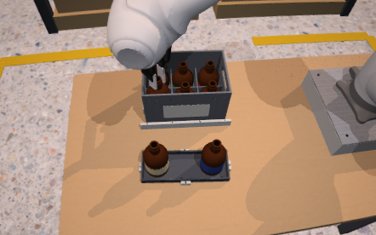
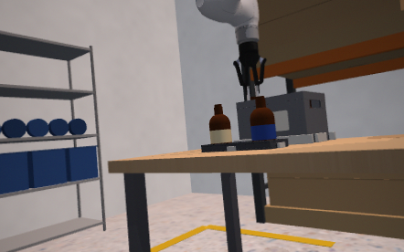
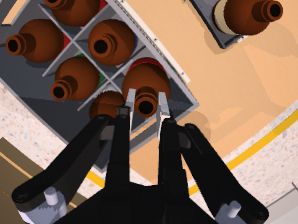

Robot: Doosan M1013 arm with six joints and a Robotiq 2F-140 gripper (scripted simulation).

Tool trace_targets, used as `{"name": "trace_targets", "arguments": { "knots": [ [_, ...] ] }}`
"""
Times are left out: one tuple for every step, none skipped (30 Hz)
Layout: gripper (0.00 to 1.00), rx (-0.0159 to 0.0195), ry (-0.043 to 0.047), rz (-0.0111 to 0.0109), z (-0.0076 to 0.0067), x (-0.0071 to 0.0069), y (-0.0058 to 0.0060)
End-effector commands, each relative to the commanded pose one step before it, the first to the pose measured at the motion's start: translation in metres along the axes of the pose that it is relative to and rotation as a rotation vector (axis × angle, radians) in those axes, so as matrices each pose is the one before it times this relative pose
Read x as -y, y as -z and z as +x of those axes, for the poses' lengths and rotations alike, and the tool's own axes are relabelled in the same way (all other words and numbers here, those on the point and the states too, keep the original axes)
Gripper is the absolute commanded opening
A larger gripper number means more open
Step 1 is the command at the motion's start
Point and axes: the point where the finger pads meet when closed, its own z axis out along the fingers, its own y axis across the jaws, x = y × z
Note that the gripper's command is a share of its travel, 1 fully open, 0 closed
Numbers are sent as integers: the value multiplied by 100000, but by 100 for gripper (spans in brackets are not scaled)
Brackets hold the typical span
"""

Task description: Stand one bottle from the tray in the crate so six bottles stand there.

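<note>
The grey crate (image 1: 150, 108) (image 2: 303, 111) (image 3: 30, 100) stands level. My gripper (image 1: 157, 77) (image 2: 252, 93) (image 3: 146, 100) is shut on the neck of a brown bottle with a red label (image 3: 146, 82). That bottle is upright in the crate's front left cell as the top camera sees it; its base is hidden. Other brown bottles (image 1: 183, 77) (image 1: 208, 75) (image 3: 112, 42) (image 3: 77, 77) stand in the other cells, one mostly hidden behind a finger. The dark tray (image 1: 185, 168) lies level, with a cream-labelled bottle (image 1: 156, 158) (image 2: 219, 125) (image 3: 242, 15) and a blue-labelled bottle (image 1: 213, 157) (image 2: 262, 119) upright at its ends.
A pale bar (image 1: 185, 123) runs along the crate's front, between crate and tray. Small pale stops (image 1: 185, 182) edge the tray. The crate walls and thin dividers (image 3: 75, 42) surround the held bottle. The robot's base plinth (image 1: 324, 115) is at the right of the wooden table (image 1: 107, 192).
</note>
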Motion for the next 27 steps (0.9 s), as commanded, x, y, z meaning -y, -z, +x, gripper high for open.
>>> {"name": "trace_targets", "arguments": {
  "knots": [
    [0, -86, 59, -14, -18, 13, -531],
    [0, 0, 0, 0, 2, -2, -88],
    [0, 0, 0, 0, 2, -2, -83],
    [0, 0, 0, 0, 2, -1, -77],
    [0, 0, 0, 0, 2, -1, -71],
    [0, 0, 0, 0, 2, -1, -65],
    [0, 0, 0, 0, 1, -1, -59],
    [0, 0, 0, 0, 1, -1, -52],
    [0, 0, 0, 0, 1, -1, -46],
    [0, 0, 0, 0, 1, -1, -40],
    [0, 0, 0, 0, 1, -1, -34],
    [0, 0, 0, 0, 1, -1, -28],
    [0, 0, 0, 0, 1, 0, -23],
    [0, 0, 0, 0, 0, 0, -18],
    [0, 0, 0, 0, 0, 0, -13],
    [0, 0, 0, 0, 0, 0, 0],
    [0, 0, 0, 0, 0, 0, 0],
    [0, 0, 0, 0, 0, 0, -9],
    [0, 0, 0, 0, 0, 0, -6],
    [0, 0, 0, 0, 0, 0, -3],
    [0, 0, 0, 0, 0, 0, -1],
    [0, 0, 0, 0, 0, 0, 0],
    [0, 0, 0, 0, 0, 0, 0],
    [0, 0, 0, 0, 0, 0, 0],
    [0, 0, 0, 0, 0, 0, 0],
    [0, 0, 0, 0, 0, 0, 0],
    [0, 0, 0, 0, 0, 0, 0]
  ]
}}
